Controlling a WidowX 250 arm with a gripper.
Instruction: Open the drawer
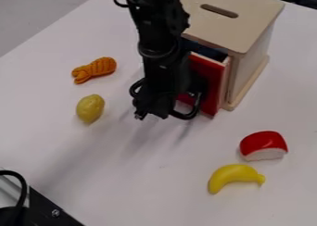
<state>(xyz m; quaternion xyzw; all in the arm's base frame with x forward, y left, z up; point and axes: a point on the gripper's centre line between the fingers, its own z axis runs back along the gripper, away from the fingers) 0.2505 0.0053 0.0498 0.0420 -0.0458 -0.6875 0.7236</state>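
The black gripper (162, 93) hangs down right up against the left part of the red drawer front, covering much of it. The red drawer (213, 84) belongs to a light wooden box at the upper right. Its front stands out a little from the box, and a dark gap shows behind its top edge, so the drawer is partly open. The drawer's handle is hidden behind the gripper, and whether the two touch is unclear.
The wooden box (248, 23) has a slot in its top. Left of the arm lie an orange toy (94, 70) and a yellow-green toy (90, 108). A red-and-white piece (263, 145) and a yellow banana (235, 176) lie lower right. Black hardware (46, 211) occupies the bottom left corner.
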